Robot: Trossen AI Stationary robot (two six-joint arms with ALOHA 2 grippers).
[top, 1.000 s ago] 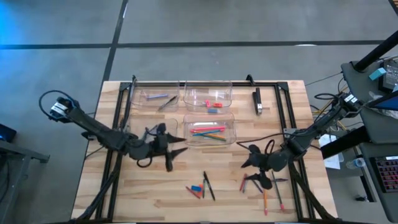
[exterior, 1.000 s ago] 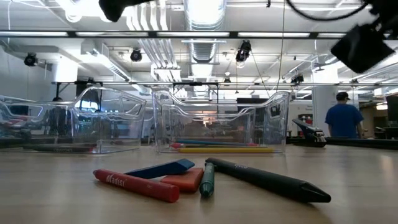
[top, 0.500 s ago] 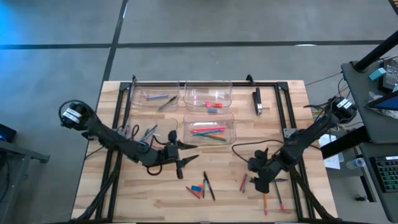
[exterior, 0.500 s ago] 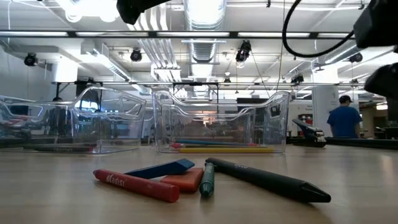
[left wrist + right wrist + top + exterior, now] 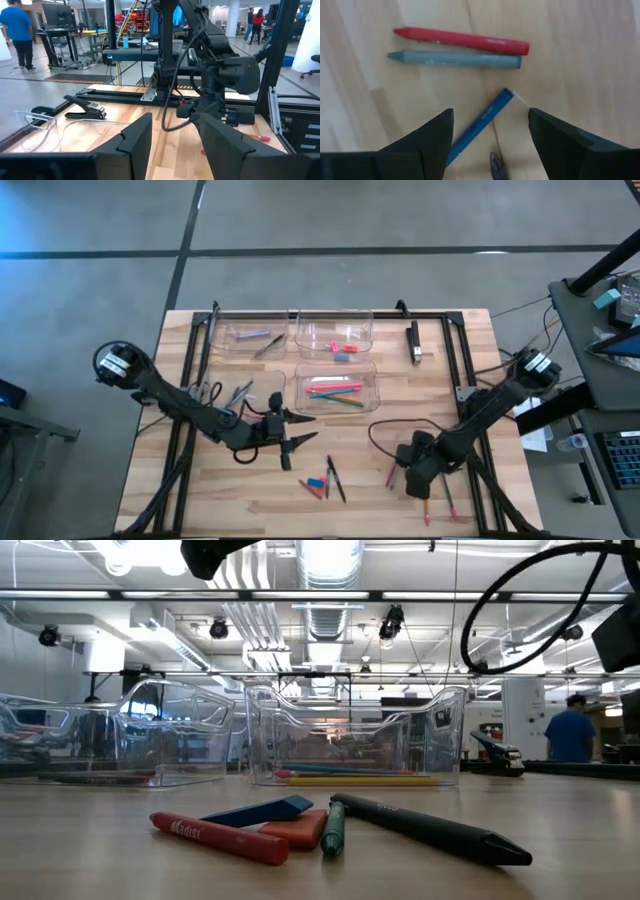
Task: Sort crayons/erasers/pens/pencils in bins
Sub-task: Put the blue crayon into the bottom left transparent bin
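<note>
Pale wooden tabletop [image 5: 200, 480]: right pincer [image 5: 490, 135], having descended, hangs wide over a slim blue stick [image 5: 479, 126]; pickup imminent. Left pincer [image 5: 175, 137], partly open and empty, waits near clear bins [image 5: 335, 385].

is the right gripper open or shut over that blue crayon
Open: the right gripper has its fingers spread wide, with the blue crayon lying untouched on the table between them.

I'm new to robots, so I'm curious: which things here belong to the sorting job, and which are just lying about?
Job: clear bins; loose crayons and pens; blue stick beneath the right gripper.
Lying about: black clamp on the frame; person in the background.
</note>
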